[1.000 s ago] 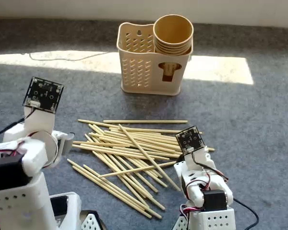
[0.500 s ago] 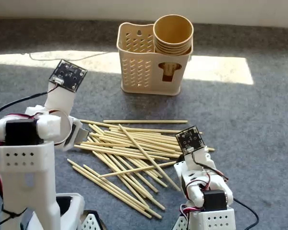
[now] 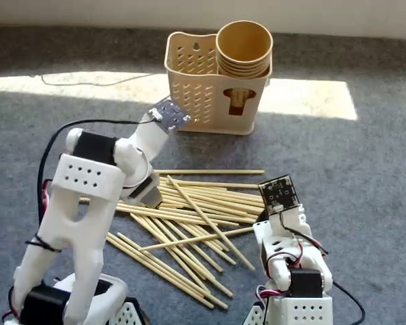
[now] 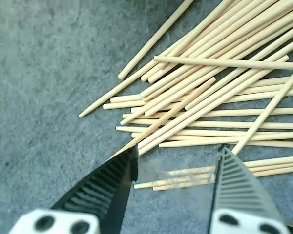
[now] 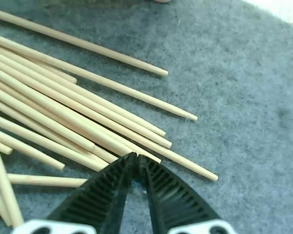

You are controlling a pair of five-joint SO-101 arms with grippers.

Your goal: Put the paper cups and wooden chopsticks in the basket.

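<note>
Hovering over wooden chopsticks point(image 3: 189, 206) pile: left end effector point(image 4: 178, 152), fingers spread wide apart, gripping nothing. Right end effector point(image 5: 136, 161) fingers pressed together, tips at pile's right edge. Chopsticks lie scattered, crisscrossed on grey carpet point(image 3: 365, 176). Paper cups point(image 3: 243, 44) stacked upright inside basket point(image 3: 196, 95), beyond pile.

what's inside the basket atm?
A stack of paper cups sits at one end of the basket, rims above its wall; a lower cup shows through the front cutout. The visible chopsticks lie outside it. Its floor is hidden by the walls.
</note>
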